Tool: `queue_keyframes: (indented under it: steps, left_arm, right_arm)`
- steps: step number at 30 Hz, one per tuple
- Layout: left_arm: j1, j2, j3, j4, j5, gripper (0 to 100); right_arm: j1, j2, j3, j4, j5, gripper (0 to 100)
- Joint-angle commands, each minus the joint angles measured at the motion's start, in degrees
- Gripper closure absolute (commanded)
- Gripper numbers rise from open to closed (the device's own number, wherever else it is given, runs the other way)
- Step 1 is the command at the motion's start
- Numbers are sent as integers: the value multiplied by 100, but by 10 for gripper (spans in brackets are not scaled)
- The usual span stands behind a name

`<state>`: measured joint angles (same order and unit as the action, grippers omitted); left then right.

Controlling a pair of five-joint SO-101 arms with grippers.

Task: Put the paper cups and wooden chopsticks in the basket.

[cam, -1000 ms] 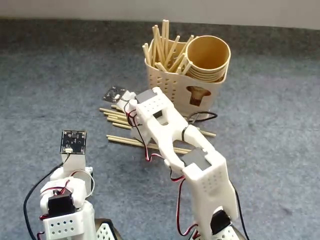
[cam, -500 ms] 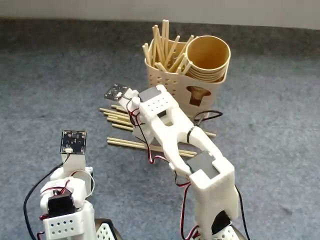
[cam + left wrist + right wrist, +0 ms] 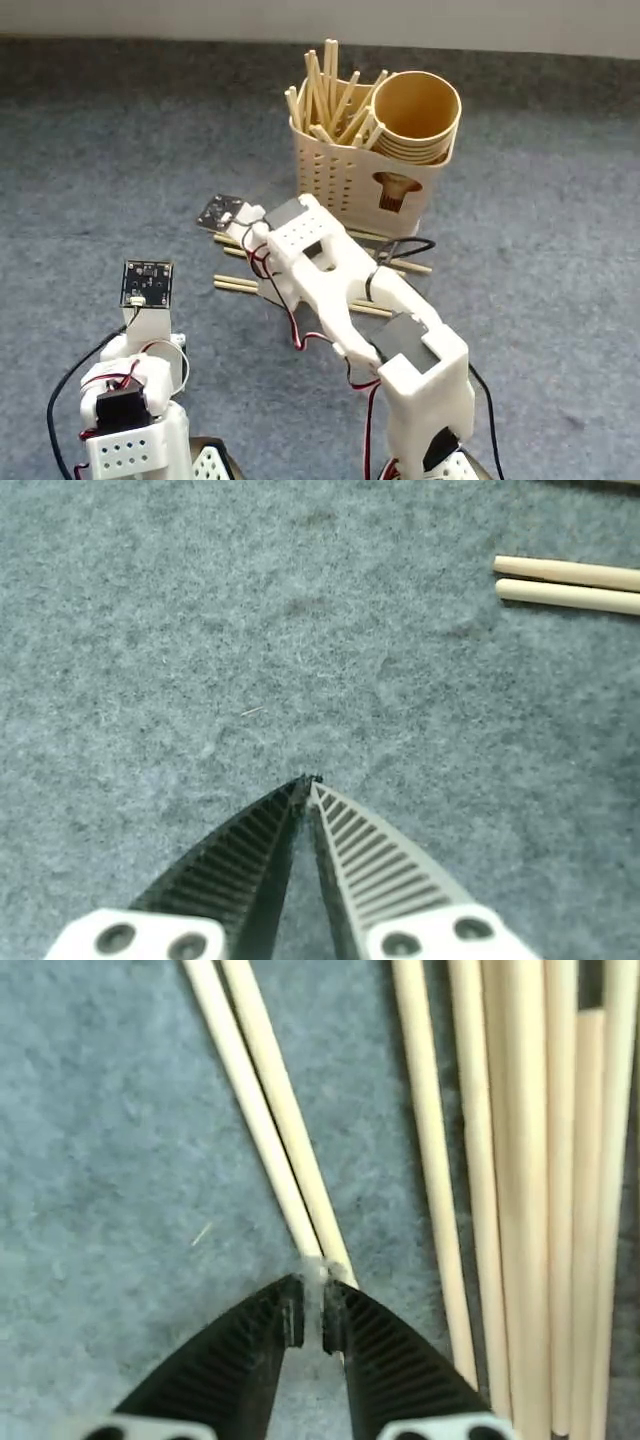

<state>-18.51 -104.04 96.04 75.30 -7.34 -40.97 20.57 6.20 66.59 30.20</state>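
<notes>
Currently the basket point(image 3: 340, 185) is standing at 12 o'clock in the high view on the grey carpet point(image 3: 100, 180). A nested stack of paper cups point(image 3: 415, 110) is sitting in its 3 o'clock half. A bundle of upright chopsticks point(image 3: 325, 95) is leaning in its 9 o'clock half.

The right arm point(image 3: 330, 270) is reaching from 5 o'clock toward 11 o'clock, across the carpet in front of the basket. A chopstick pair point(image 3: 235, 285) is lying flat at mid-frame, running under that arm. In the right wrist view the right gripper point(image 3: 315, 1312) is nearly shut, just over the middle of this pair point(image 3: 265, 1110). More loose chopsticks point(image 3: 520, 1160) are lying side by side just beside it on the carpet.

The left arm point(image 3: 140, 400) is sitting at 7 o'clock, well apart from the basket. The left gripper point(image 3: 308, 785) is hanging over bare carpet with its tips touching, holding nothing. Two chopstick ends point(image 3: 560, 580) are lying beyond it.
</notes>
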Motion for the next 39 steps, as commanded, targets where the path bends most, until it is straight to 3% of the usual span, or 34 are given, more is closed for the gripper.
queue_keyframes:
  steps: [1, 10, 17, 25, 39]
  left_arm:
    - [-75, -13, 110, 26, -18, 986]
    - [-75, -13, 110, 26, -18, 986]
    - [-75, -13, 110, 26, -18, 986]
    - [-75, -13, 110, 26, -18, 986]
    - [-75, -13, 110, 26, -18, 986]
  right_arm:
    - [84, -277, 312, -549, -35, 932]
    - [101, -268, 426, -593, 299, 867]
    - [92, -286, 426, -585, 536, 995]
    - [119, -1156, 444, -66, 607, 992]
    - [242, -4075, 1305, -75, -484, 992]
